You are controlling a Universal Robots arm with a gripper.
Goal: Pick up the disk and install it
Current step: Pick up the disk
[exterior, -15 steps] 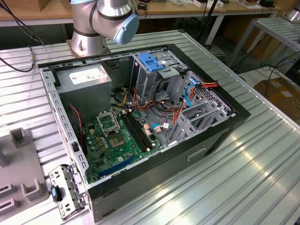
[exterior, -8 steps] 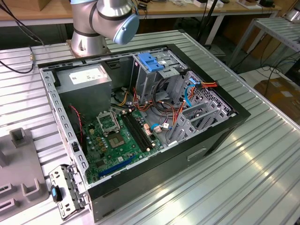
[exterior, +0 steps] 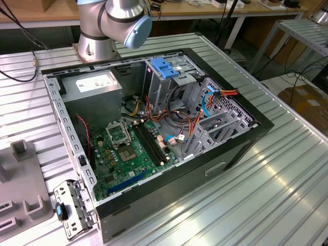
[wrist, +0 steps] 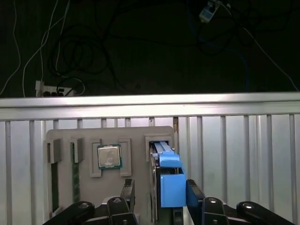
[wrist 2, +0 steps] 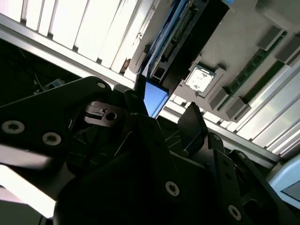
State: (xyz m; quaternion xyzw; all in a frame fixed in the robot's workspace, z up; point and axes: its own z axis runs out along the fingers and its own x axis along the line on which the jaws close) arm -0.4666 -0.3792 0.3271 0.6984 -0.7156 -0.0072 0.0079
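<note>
Gripper (wrist: 160, 186) is straddling the disk (wrist: 169, 161) with jaws released. One finger (wrist: 193, 192) is lying against the blue rail. The other finger (wrist: 128, 191) is standing apart from the disk's dark face, with tray (wrist: 84, 136) showing between them. The disk is standing on edge in a slot of this grey tray. On the same tray, a processor (wrist: 108, 156) is sitting in a square pocket beside the disk's slot, and a memory stick (wrist: 73, 164) is sitting beyond it.

In the exterior view, the tray is lying on the ribbed table (exterior: 266, 195) at the exterior view's left. The open case (exterior: 241, 148) is lying at centre, exposing its motherboard (exterior: 128, 151). The arm base (exterior: 97, 43) is standing at the far side.
</note>
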